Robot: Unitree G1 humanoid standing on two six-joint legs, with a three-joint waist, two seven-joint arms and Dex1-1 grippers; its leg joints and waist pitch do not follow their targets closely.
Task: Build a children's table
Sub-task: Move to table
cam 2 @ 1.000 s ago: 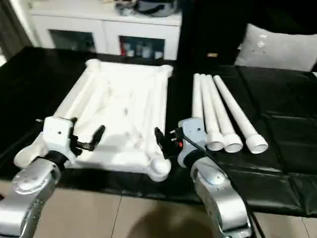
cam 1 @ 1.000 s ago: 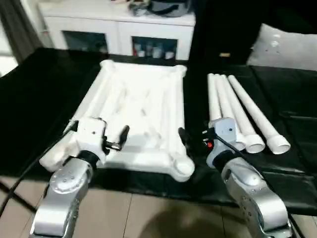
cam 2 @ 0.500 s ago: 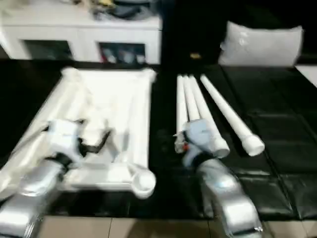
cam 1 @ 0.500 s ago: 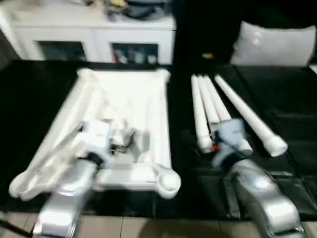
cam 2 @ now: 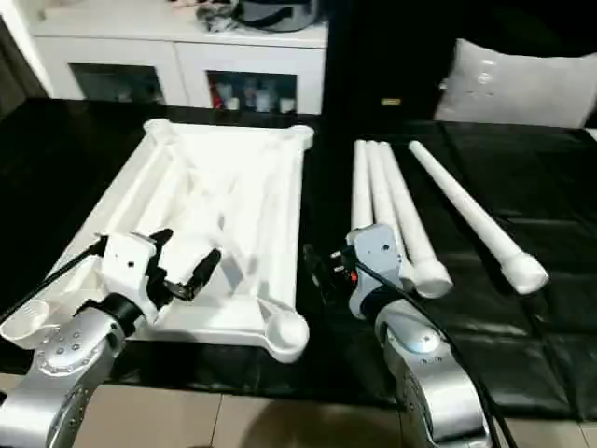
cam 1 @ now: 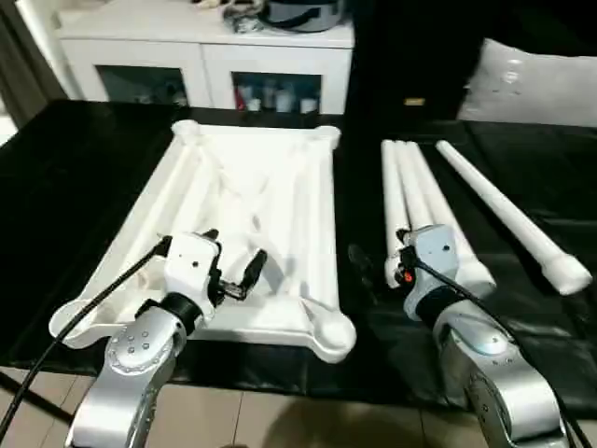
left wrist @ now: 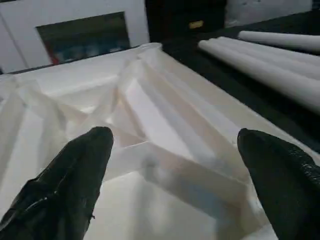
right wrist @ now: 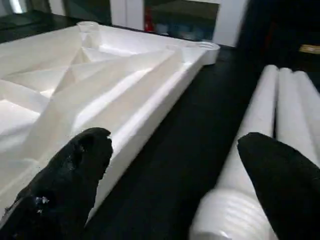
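While both arms have barely budged, the left gripper [cam 1: 231,269] now hangs wide open over the upturned tabletop [cam 1: 280,177], right gripper [cam 2: 326,271] gaping beside the three bunched legs [cam 2: 387,210]. Fourth leg [cam 1: 508,217] lies apart. No leg grabbed yet.

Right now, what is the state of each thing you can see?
Table top: upside down, ribs up, sockets empty.
Four legs: lying loose beside the top, none fitted.
Left gripper: open, above the top, holding nothing.
Right gripper: open, holding nothing.
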